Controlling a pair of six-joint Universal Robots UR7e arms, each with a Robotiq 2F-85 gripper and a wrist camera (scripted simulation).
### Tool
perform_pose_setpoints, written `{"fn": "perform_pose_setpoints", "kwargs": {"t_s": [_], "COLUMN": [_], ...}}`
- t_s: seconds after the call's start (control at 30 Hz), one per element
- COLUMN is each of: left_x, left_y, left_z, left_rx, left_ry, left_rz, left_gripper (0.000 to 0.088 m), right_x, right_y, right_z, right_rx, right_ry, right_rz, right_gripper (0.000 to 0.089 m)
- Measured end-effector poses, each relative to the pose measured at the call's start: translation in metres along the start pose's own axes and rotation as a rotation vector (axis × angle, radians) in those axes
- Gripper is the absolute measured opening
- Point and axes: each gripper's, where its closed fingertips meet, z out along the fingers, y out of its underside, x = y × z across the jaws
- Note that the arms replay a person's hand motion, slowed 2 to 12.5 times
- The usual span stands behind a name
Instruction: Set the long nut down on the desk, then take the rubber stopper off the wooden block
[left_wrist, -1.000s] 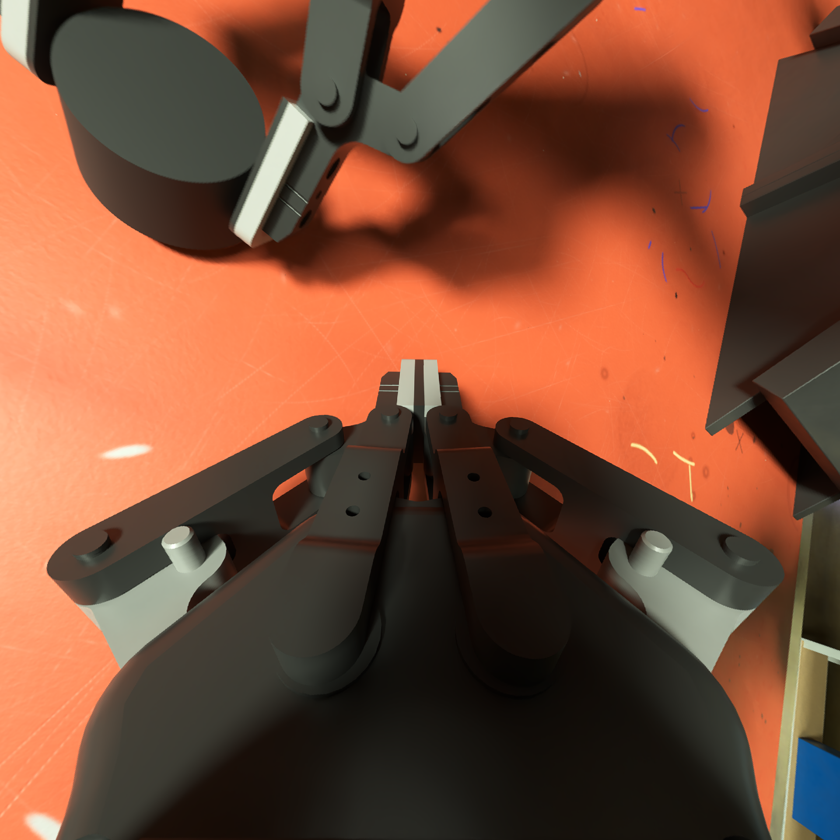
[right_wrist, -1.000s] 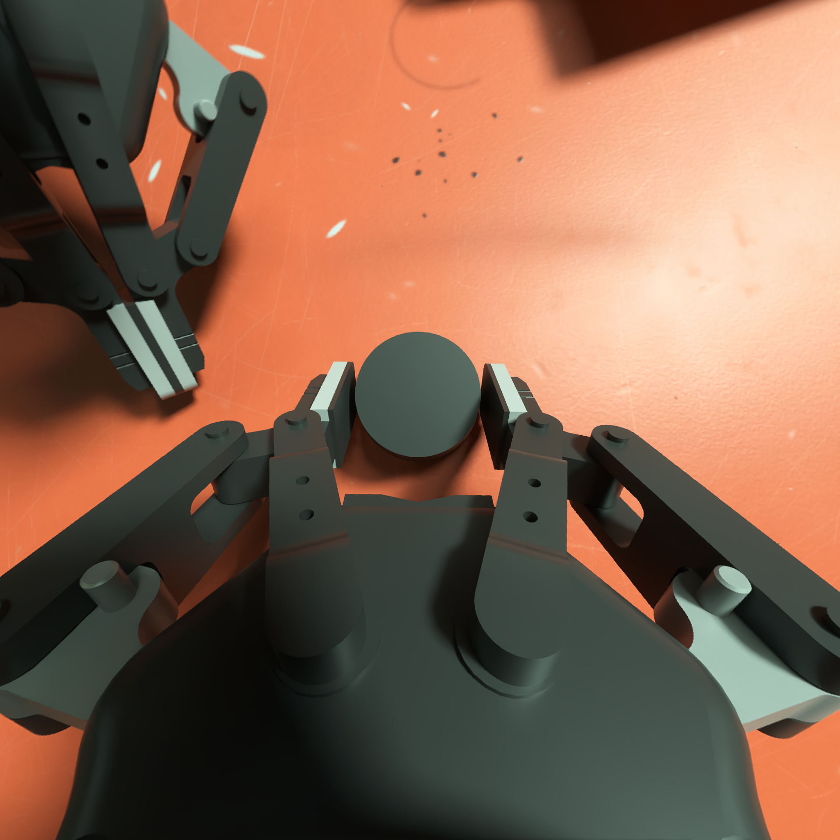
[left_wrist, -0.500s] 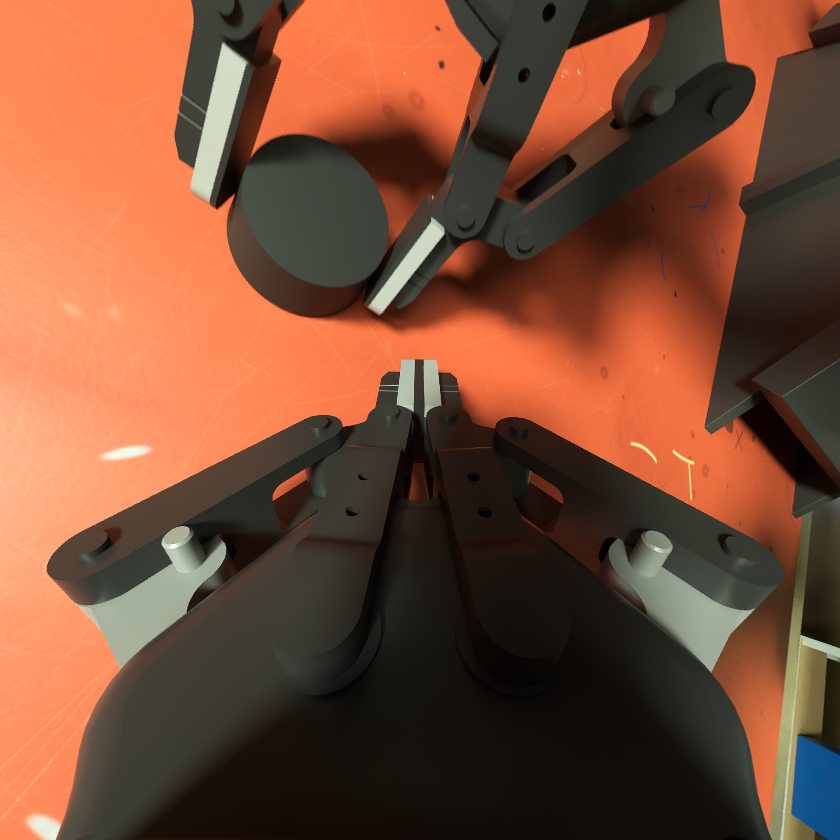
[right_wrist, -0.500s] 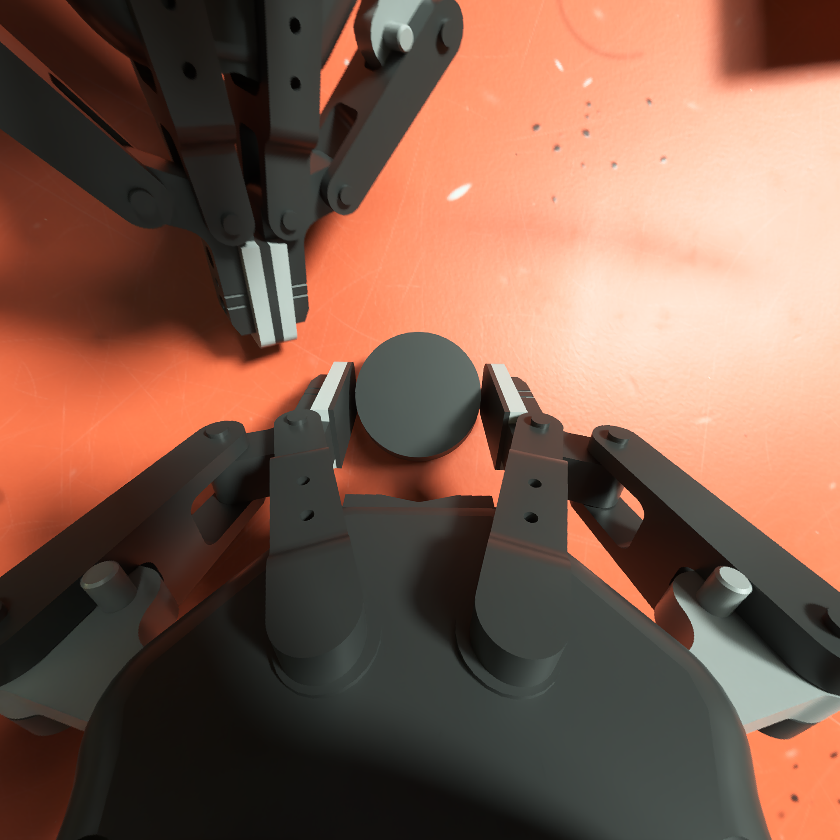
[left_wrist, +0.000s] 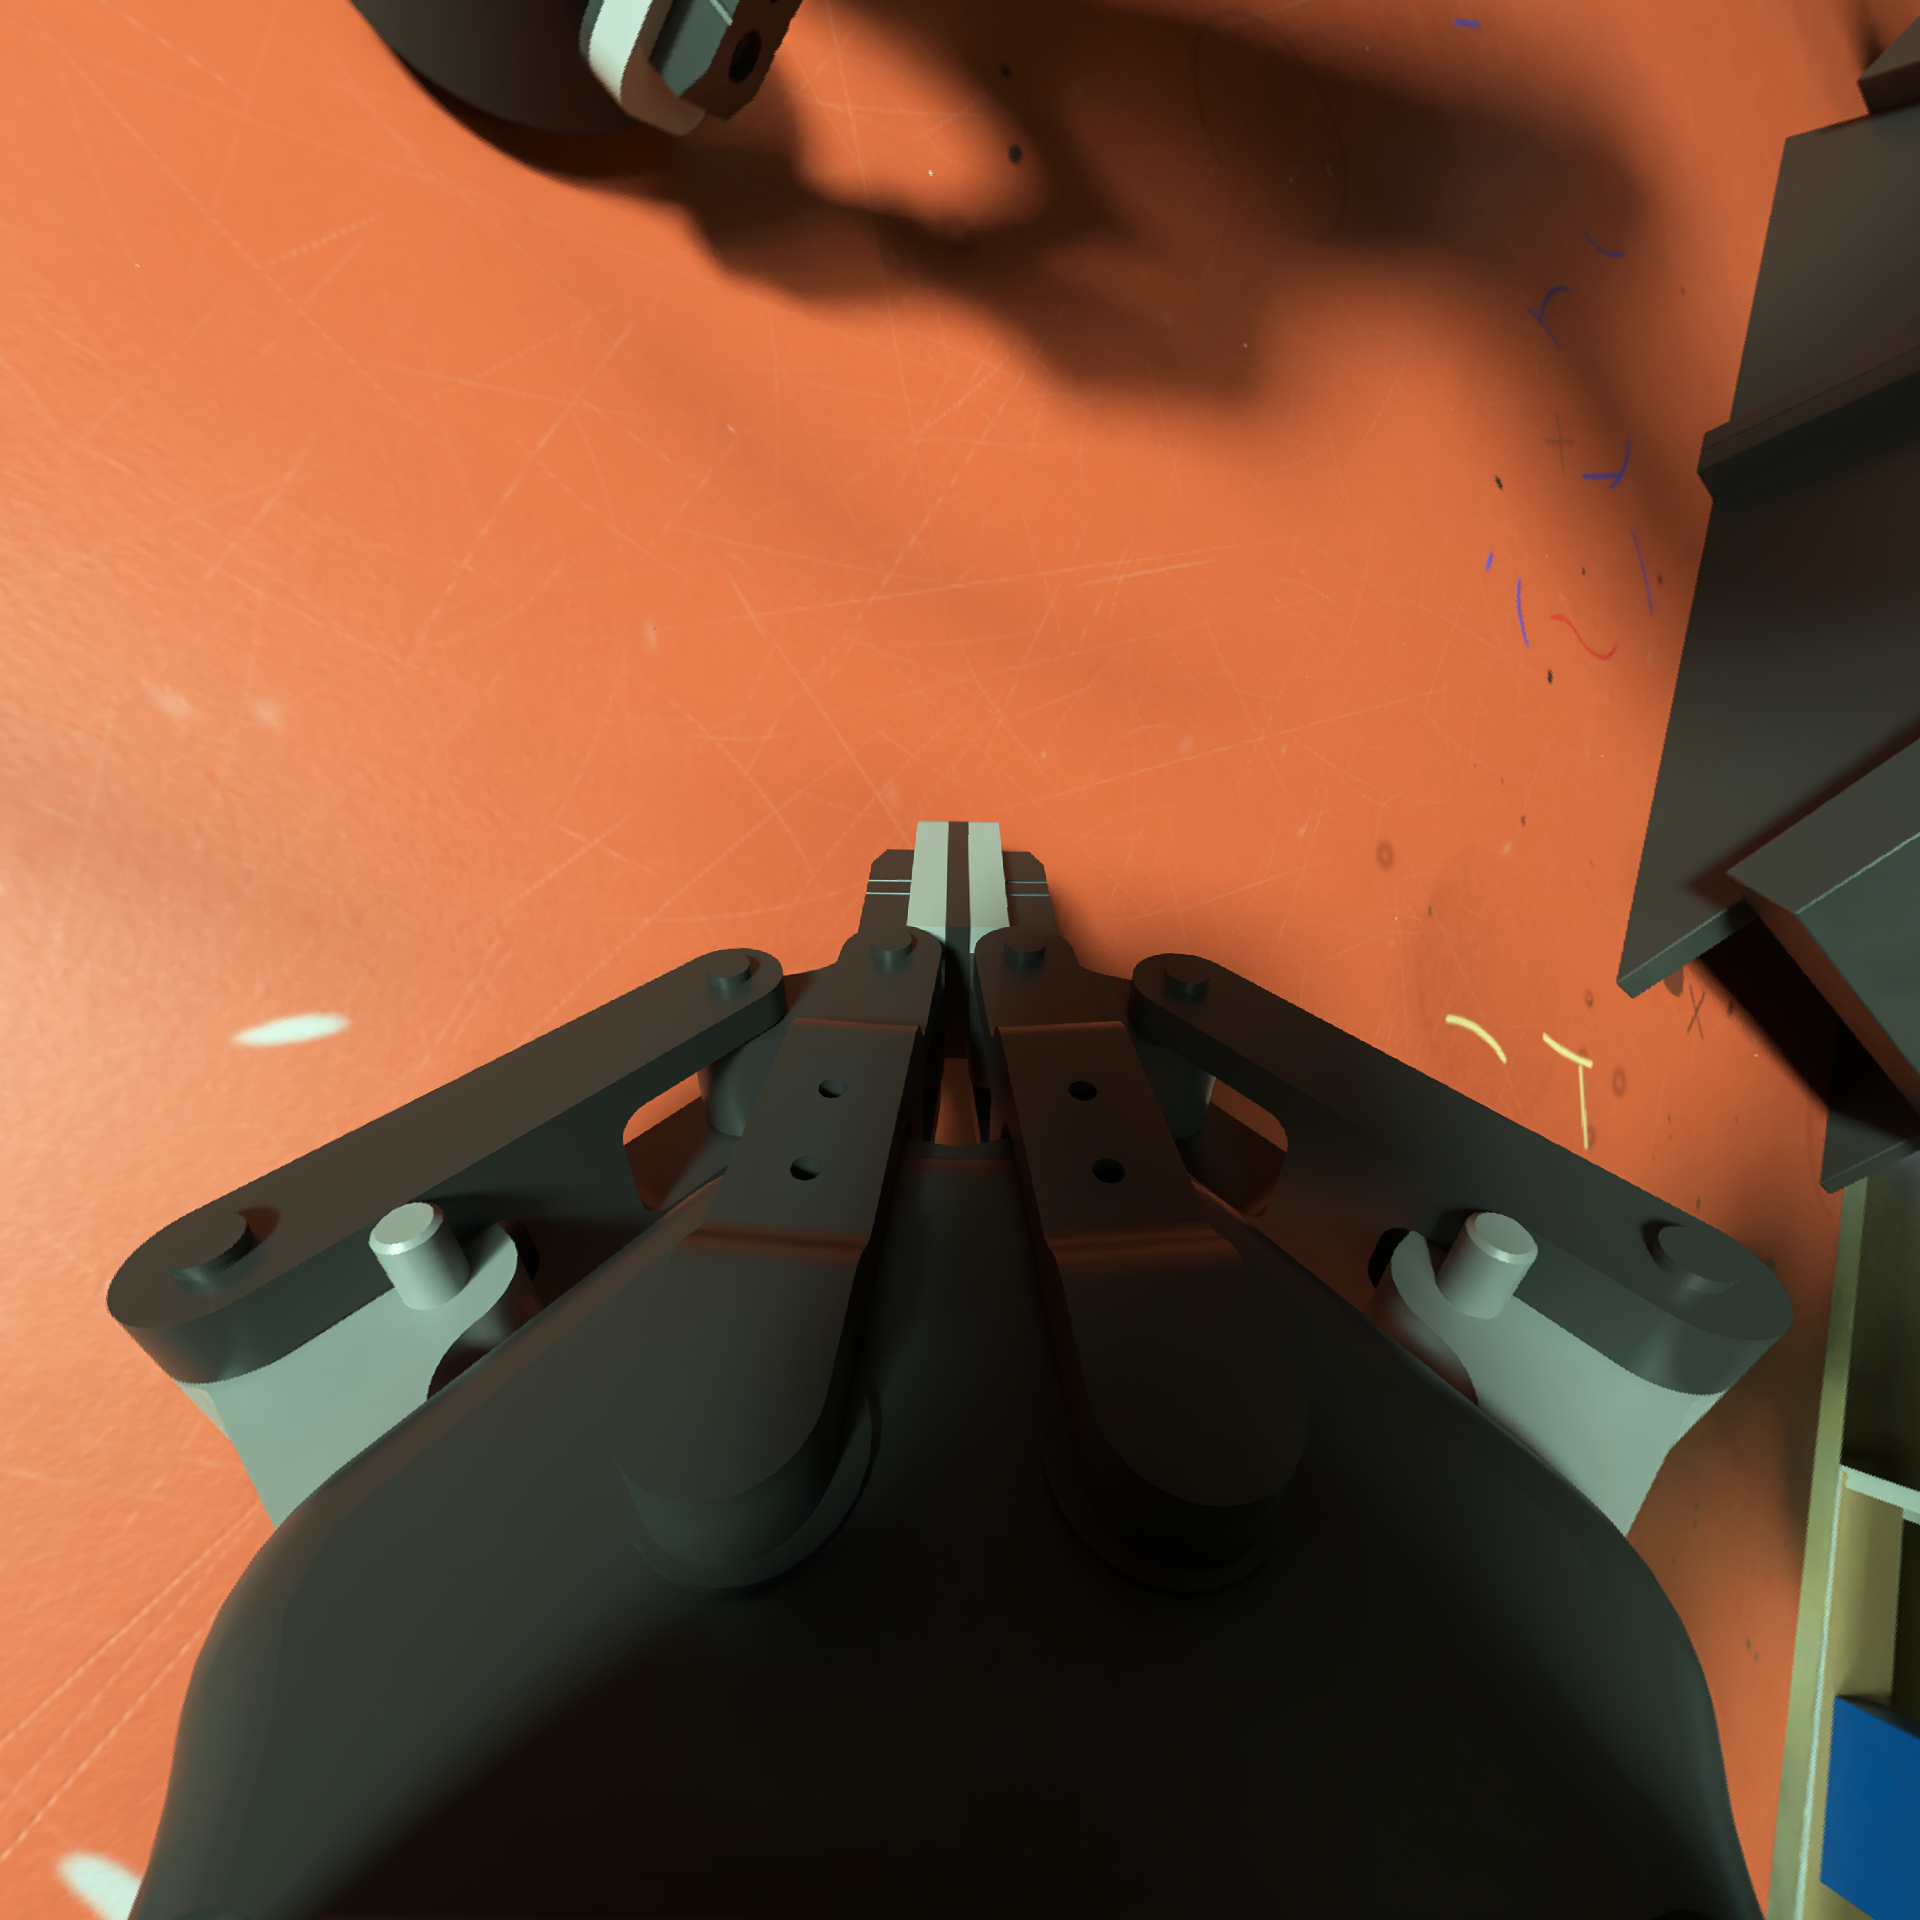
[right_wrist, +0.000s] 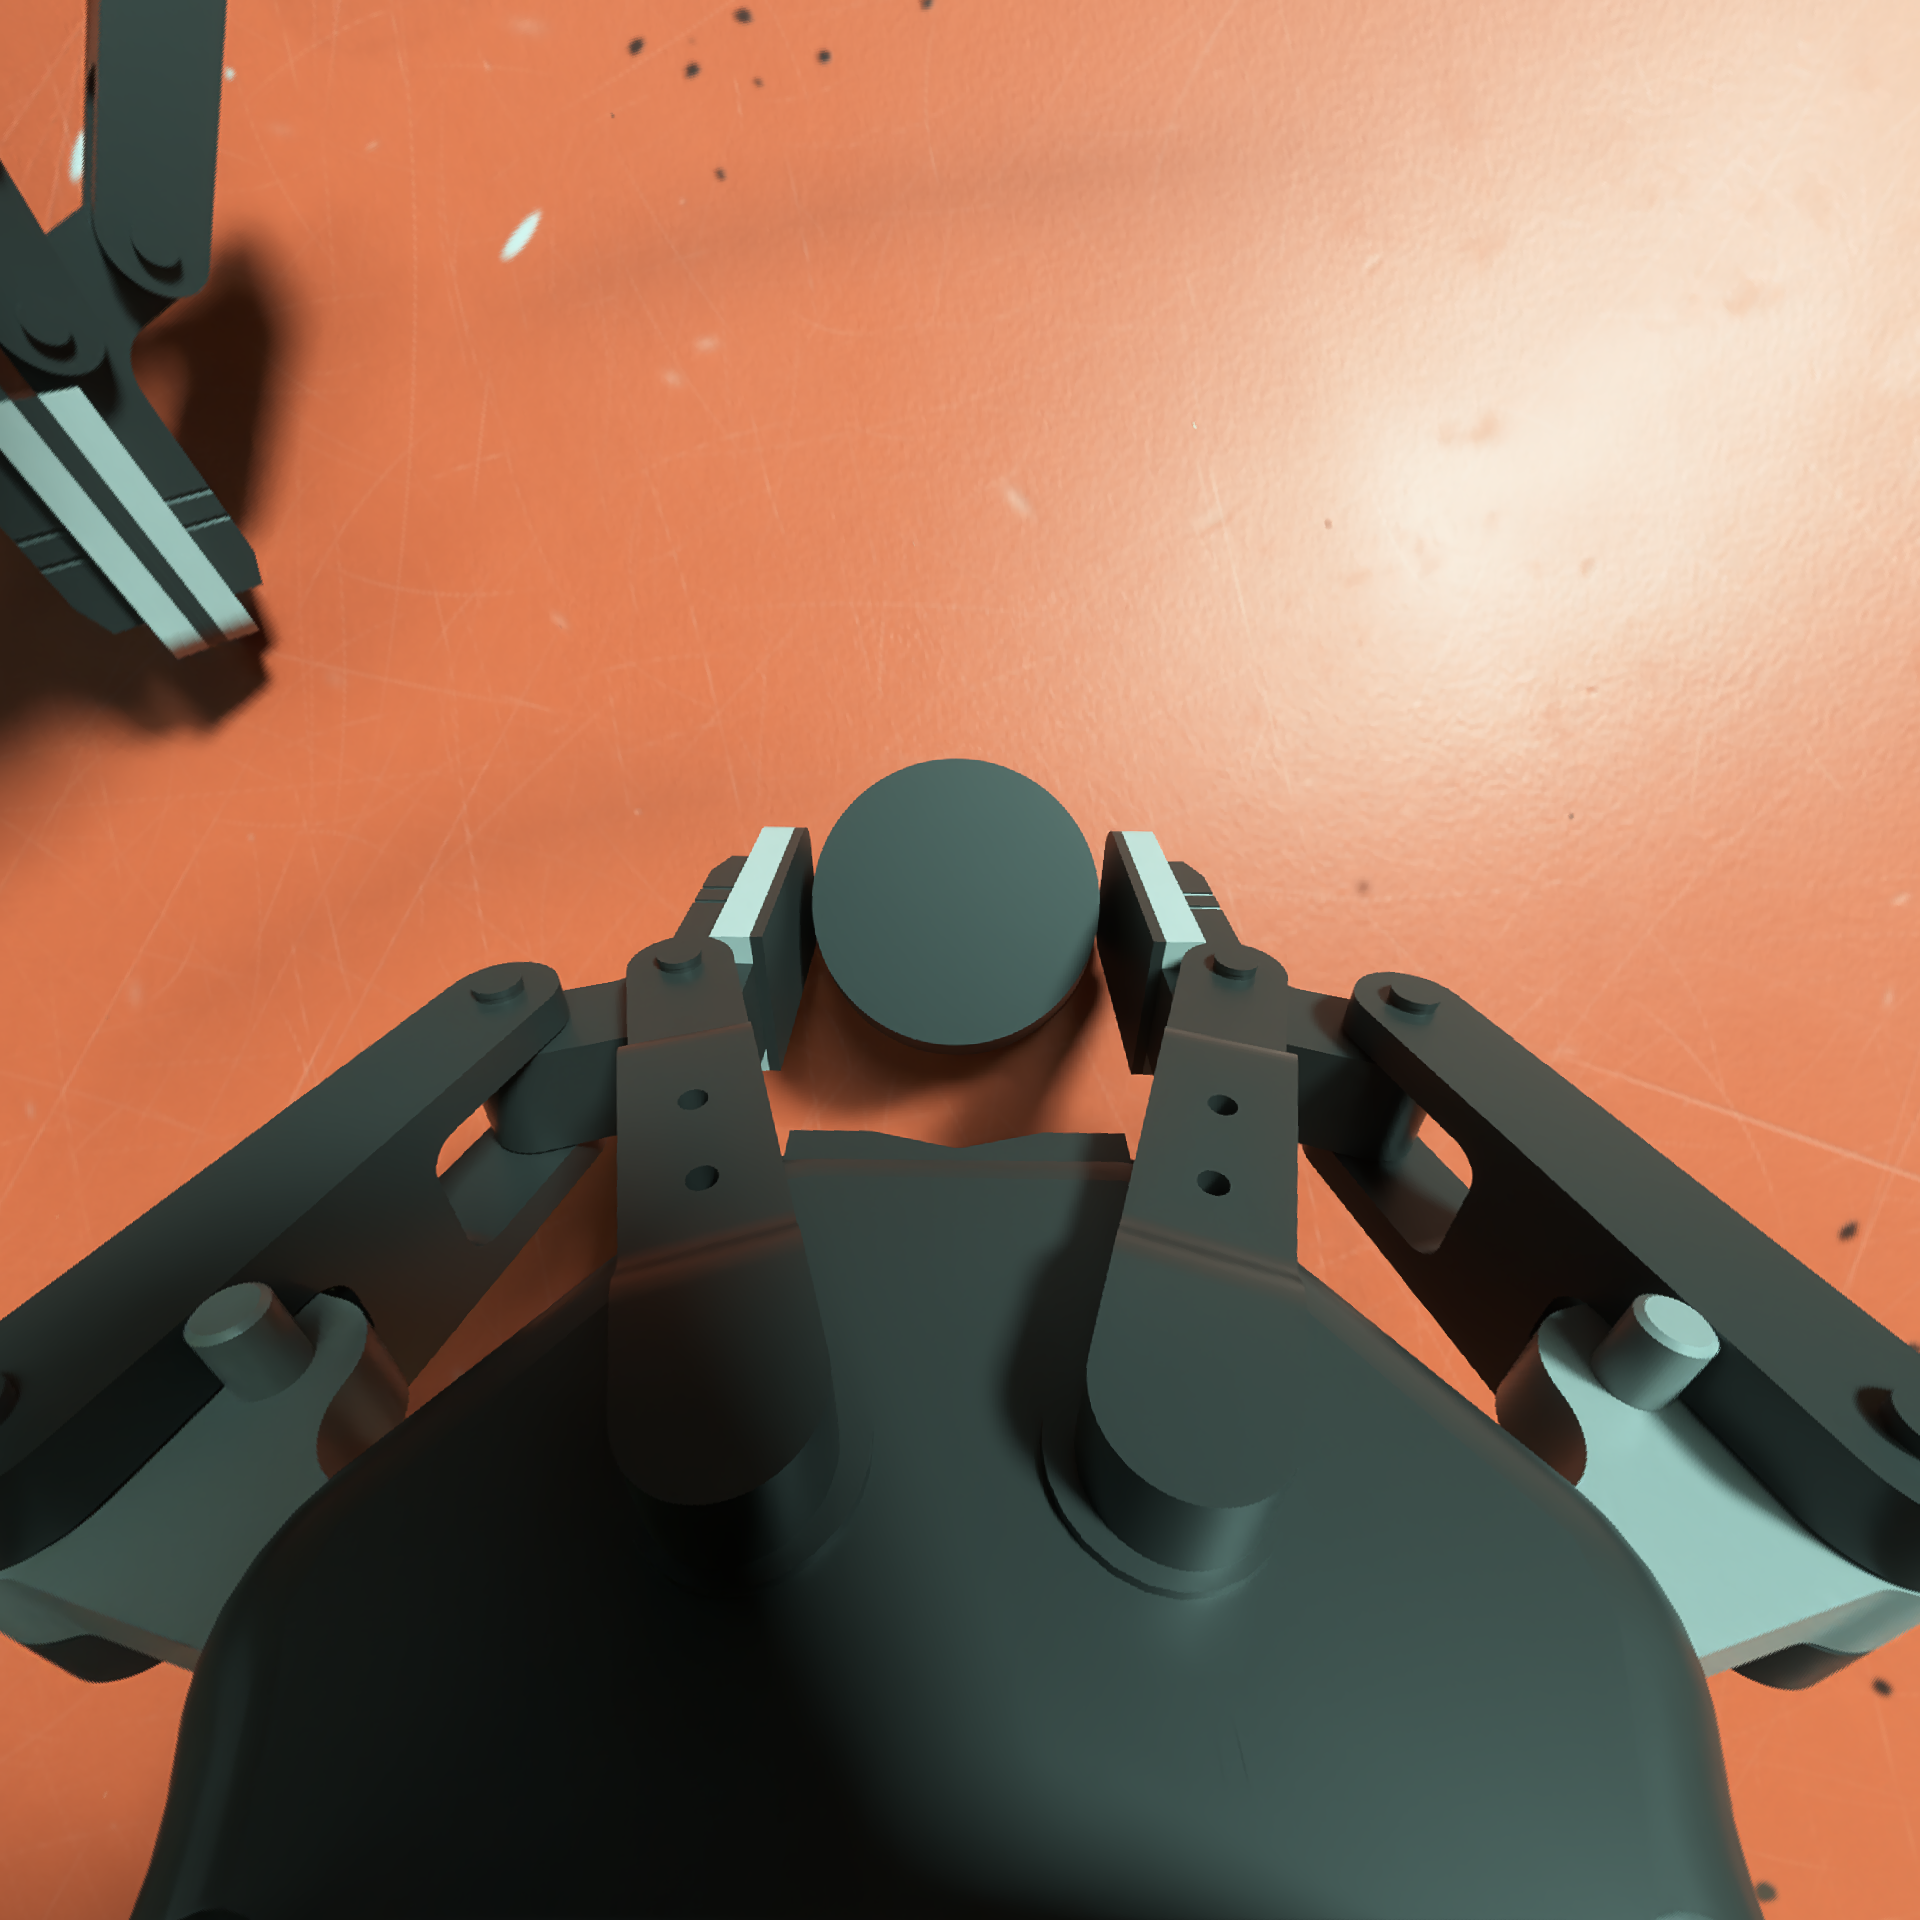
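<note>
My right gripper (right_wrist: 954, 914) is shut on the rubber stopper (right_wrist: 954, 899), a dark round plug seen end-on between the pads (right_wrist: 764, 883), held over the orange desk (right_wrist: 1351, 520). In the left wrist view only one right fingertip (left_wrist: 665, 52) and a sliver of the stopper (left_wrist: 488, 83) show at the top edge. My left gripper (left_wrist: 956, 873) is shut and empty, its tips close to the desk; it also shows at the far left of the right wrist view (right_wrist: 135, 540). No long nut or wooden block is in view.
A dark grey angular structure (left_wrist: 1787, 623) stands at the right of the left wrist view, with a wooden shelf (left_wrist: 1860, 1558) holding a blue item (left_wrist: 1870, 1808) below it. The desk (left_wrist: 520, 520) is scratched, with pen marks.
The right gripper with the stopper has moved away from the left gripper, sliding to the top edge of the left wrist view. The left gripper has stayed still and shut.
</note>
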Motion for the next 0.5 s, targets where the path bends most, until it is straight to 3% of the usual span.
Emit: {"fn": "perform_pose_setpoints", "kwargs": {"t_s": [0.1,0.2,0.33,0.5], "left_x": [0.0,0.0,0.0,0.0], "left_y": [0.0,0.0,0.0,0.0], "left_z": [0.0,0.0,0.0,0.0], "left_rx": [0.001,0.001,0.0,-0.003], "left_ry": [-0.003,-0.003,0.001,0.008], "left_rz": [0.002,0.004,0.003,0.0], "left_gripper": [0.0,0.0,0.0,0.0], "right_x": [0.002,-0.004,-0.025,-0.047], "right_y": [0.009,0.017,0.022,0.027], "right_z": [-0.005,-0.008,-0.01,-0.012], "right_rx": [-0.006,-0.03,-0.054,-0.062], "right_ry": [-0.003,0.0,-0.023,-0.049], "right_rz": [-0.007,-0.067,-0.151,-0.203], "right_gripper": [0.0491,0.0491,0.0491,0.0491]}}
